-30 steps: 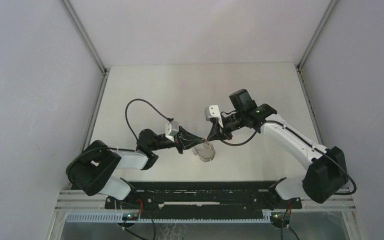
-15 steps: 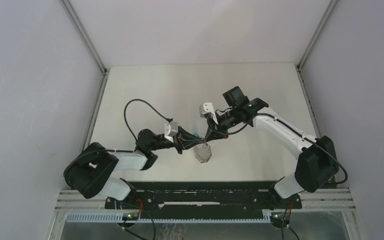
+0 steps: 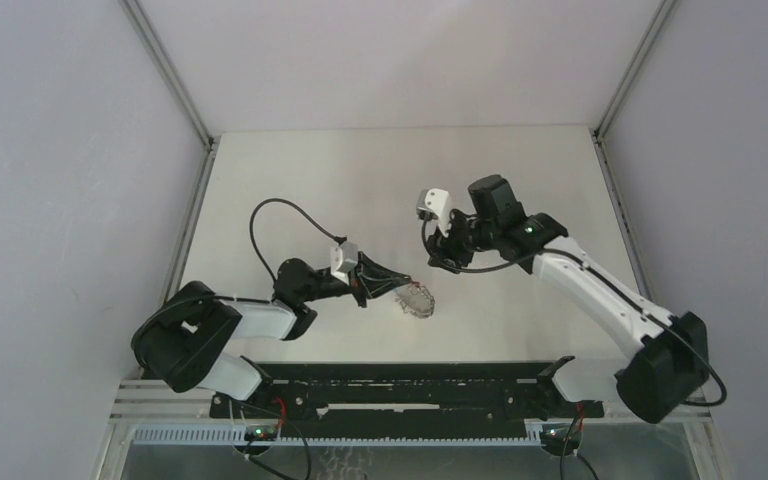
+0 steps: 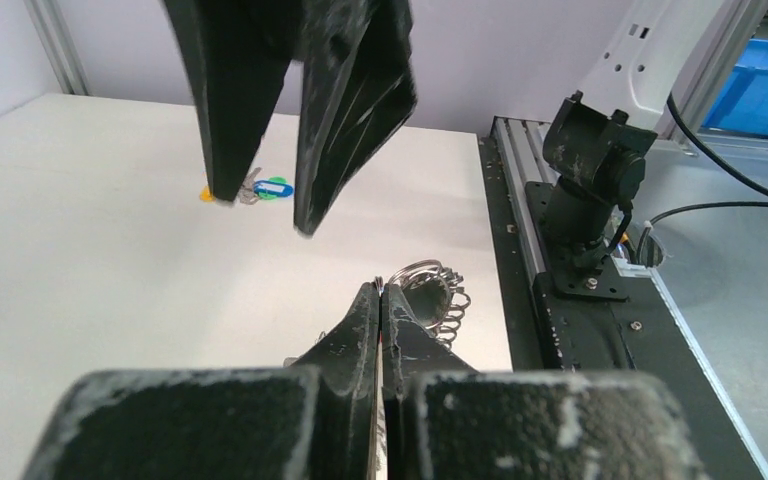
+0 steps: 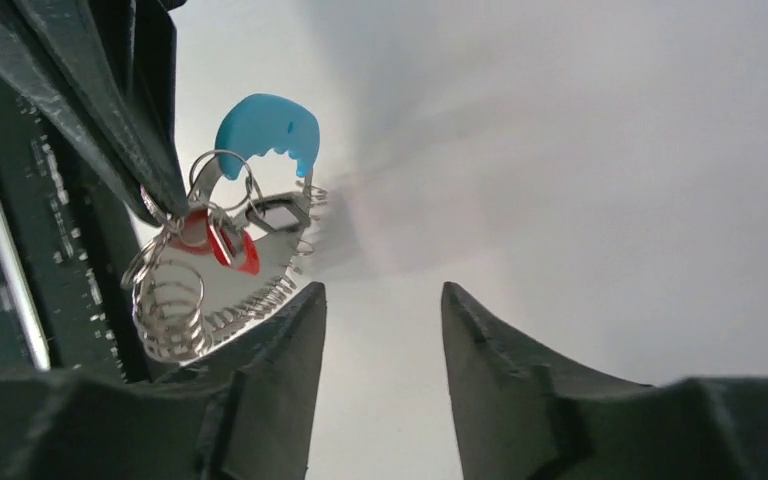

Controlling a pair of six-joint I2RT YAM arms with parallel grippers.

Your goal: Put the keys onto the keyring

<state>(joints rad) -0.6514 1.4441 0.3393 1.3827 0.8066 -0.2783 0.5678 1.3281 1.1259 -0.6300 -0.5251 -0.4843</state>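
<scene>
Nearest you, the left gripper [image 4: 381, 300] has its jaws pinched shut on the keyring [image 4: 430, 288], well above the table [image 4: 80, 270]. The red and light-blue keys look already threaded on. At 11 o'clock from it in the left wrist view hangs the right gripper [image 4: 263, 212], jaws spread and empty. Farther along that line, the yellow, blue and green keys [image 4: 274, 187] lie on the table. You're between keys, so next you bring the right gripper to the keyring and take it over from the left.

The keyring [image 4: 432, 290] hangs at the tip of the left gripper [image 4: 380, 292], with two keys [image 5: 225, 240] hanging against it. The right gripper [image 4: 263, 210] sits just beyond, apart. Three loose keys [image 4: 250, 188] lie on the table [image 4: 80, 250] farther on.
</scene>
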